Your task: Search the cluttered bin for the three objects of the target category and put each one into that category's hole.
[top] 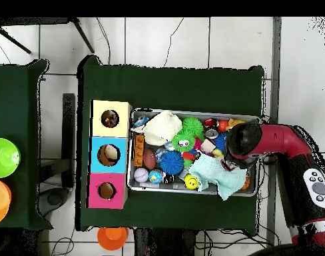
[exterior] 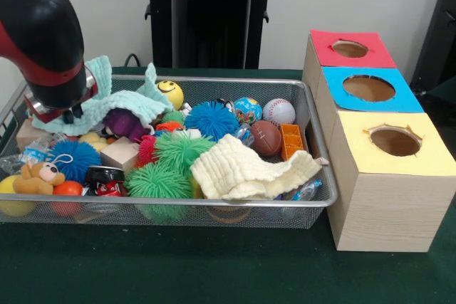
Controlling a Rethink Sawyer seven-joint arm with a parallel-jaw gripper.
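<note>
The silver wire-mesh bin (exterior: 214,203) lies on the green table, full of toys; it also shows in the overhead view (top: 192,112). My arm hangs over the bin's left end in the front view. The gripper (exterior: 70,114) is mostly hidden under the arm's head, right at a mint-green cloth (exterior: 128,105). From above, the arm's head (top: 244,143) covers the gripper. No white fabric bundle with coloured patches shows among the clutter. The yellow-surround hole (exterior: 395,140) tops the large wooden box right of the bin, and shows from above too (top: 110,119).
Blue-surround hole (exterior: 368,88) and red-surround hole (exterior: 349,48) sit behind the yellow one. In the bin lie a cream cloth (exterior: 246,169), green spiky balls (exterior: 178,151), a blue spiky ball (exterior: 211,119), a smiley ball (exterior: 169,94), a baseball (exterior: 278,111) and a teddy (exterior: 39,176).
</note>
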